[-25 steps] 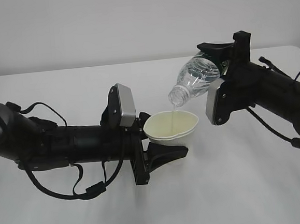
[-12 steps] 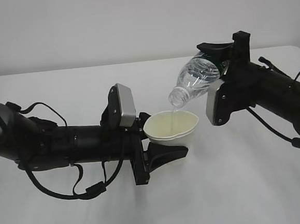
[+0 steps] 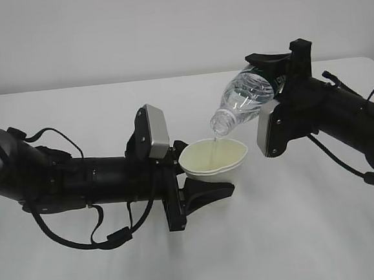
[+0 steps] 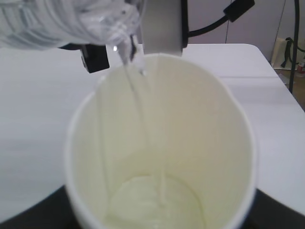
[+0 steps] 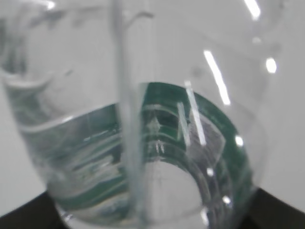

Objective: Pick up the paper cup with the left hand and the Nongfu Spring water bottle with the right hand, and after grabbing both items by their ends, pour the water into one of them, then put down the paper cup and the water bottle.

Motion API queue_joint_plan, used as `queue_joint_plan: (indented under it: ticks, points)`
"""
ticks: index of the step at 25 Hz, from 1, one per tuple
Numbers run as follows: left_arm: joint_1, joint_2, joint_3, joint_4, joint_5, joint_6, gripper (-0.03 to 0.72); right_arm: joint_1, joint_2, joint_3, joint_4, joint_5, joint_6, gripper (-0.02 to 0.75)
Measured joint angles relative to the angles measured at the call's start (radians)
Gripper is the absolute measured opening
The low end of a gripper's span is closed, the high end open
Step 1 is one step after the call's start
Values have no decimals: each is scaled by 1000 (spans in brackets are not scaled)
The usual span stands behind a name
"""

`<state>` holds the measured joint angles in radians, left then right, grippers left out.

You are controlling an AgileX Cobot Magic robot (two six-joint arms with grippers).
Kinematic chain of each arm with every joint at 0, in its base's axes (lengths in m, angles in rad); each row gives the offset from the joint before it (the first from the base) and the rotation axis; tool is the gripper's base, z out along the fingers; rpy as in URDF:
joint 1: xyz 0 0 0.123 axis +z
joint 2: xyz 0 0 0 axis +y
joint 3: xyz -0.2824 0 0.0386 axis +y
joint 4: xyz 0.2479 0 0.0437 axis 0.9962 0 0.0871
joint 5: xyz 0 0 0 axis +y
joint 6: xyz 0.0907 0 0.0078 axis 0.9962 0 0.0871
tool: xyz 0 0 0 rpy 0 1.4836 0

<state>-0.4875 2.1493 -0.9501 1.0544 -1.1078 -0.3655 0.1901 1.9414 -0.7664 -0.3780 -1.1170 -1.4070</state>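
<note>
Nothing has visibly moved since a second ago: both arms stay frozen in the pouring pose above the tabletop (image 3: 298, 235). Left claw (image 3: 200, 178) is closed partway round the base of the paper cup (image 3: 214, 158), holding it tilted with its mouth toward the bottle. Right claw (image 3: 269, 75) clamps the bottom end of the Nongfu Spring water bottle (image 3: 243, 100), neck angled down just over the cup's rim. A thin stream of the water (image 4: 136, 90) runs into the cup, pooling at its bottom. Pouring is the step in hand; next, I judge, the bottle must tip back upright before both things are set down.
</note>
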Motion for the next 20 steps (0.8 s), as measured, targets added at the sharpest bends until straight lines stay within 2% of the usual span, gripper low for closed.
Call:
queue_joint_plan:
  ticks: [20]
  points:
    - [0, 0, 0, 0, 0, 0, 413, 0, 0, 0, 6, 0, 0, 446]
